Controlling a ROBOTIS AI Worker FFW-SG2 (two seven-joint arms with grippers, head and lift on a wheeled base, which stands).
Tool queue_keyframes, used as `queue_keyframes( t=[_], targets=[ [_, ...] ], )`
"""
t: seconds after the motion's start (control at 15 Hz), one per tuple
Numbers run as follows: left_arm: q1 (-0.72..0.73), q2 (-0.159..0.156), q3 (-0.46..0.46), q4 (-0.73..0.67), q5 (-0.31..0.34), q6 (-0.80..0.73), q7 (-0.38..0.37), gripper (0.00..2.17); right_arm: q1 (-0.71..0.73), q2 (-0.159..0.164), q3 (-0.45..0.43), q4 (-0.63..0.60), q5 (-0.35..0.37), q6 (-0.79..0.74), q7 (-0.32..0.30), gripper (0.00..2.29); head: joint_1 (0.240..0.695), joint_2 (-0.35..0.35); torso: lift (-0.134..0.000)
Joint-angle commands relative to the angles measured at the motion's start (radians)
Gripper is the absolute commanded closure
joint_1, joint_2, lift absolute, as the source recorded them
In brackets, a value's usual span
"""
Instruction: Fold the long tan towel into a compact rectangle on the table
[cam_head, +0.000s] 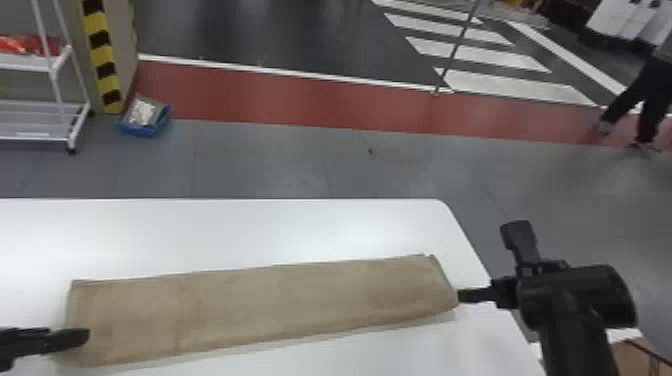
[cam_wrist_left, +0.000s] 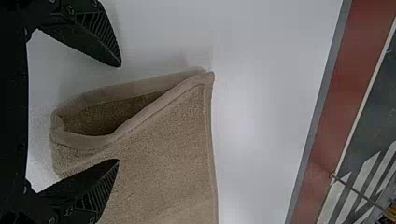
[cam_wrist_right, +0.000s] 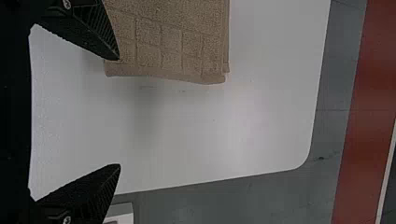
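The tan towel (cam_head: 260, 305) lies as a long, layered strip across the white table. At its left end is my left gripper (cam_head: 45, 341), one finger over the cloth. In the left wrist view, the left gripper (cam_wrist_left: 119, 113) is open around the folded end of the towel (cam_wrist_left: 163, 154), whose layers gape; one finger overlaps the cloth, the other is over bare table. My right gripper (cam_head: 487, 261) stands open at the right end. In the right wrist view, one finger of the right gripper (cam_wrist_right: 118, 112) overlaps the corner of the towel (cam_wrist_right: 173, 42); nothing is between its fingers.
The white table (cam_head: 225, 227) has its rounded far corner beyond the towel's right end. A cardboard box (cam_head: 632, 357) shows at bottom right, beside the table. On the floor past the table are a blue tray (cam_head: 145, 131) and a white rack (cam_head: 37, 137).
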Motion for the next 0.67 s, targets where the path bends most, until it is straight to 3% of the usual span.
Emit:
queue_keyframes(
  t=[0.0,0.13,0.27,0.47,0.53,0.6],
  targets=[
    [-0.024,0.011,-0.008,0.042,0.000,0.015,-0.003,0.20,0.000,-0.002,0.000,0.003,0.000,0.000,0.000,0.06,0.695,-0.311,0.000],
    [-0.027,0.016,-0.010,0.053,-0.001,0.015,-0.030,0.29,-0.003,-0.003,0.000,0.005,0.000,0.000,0.000,0.06,0.695,-0.311,0.000],
    [-0.027,0.019,-0.028,0.059,-0.001,0.012,-0.052,0.51,-0.003,-0.002,0.006,0.005,0.000,0.000,0.000,0.06,0.695,-0.316,0.000],
    [-0.027,0.020,-0.036,0.065,0.005,0.003,-0.062,1.87,-0.005,-0.002,0.008,0.005,0.000,0.000,0.000,0.06,0.695,-0.325,0.000],
    [-0.025,0.020,-0.034,0.064,0.005,-0.001,-0.058,2.08,-0.005,-0.003,0.006,0.005,0.002,0.003,0.000,0.06,0.695,-0.326,0.000],
    [-0.024,0.020,-0.028,0.061,0.006,-0.010,-0.056,2.14,-0.005,-0.003,0.005,0.005,0.003,0.003,0.000,0.06,0.695,-0.326,0.000]
  ],
)
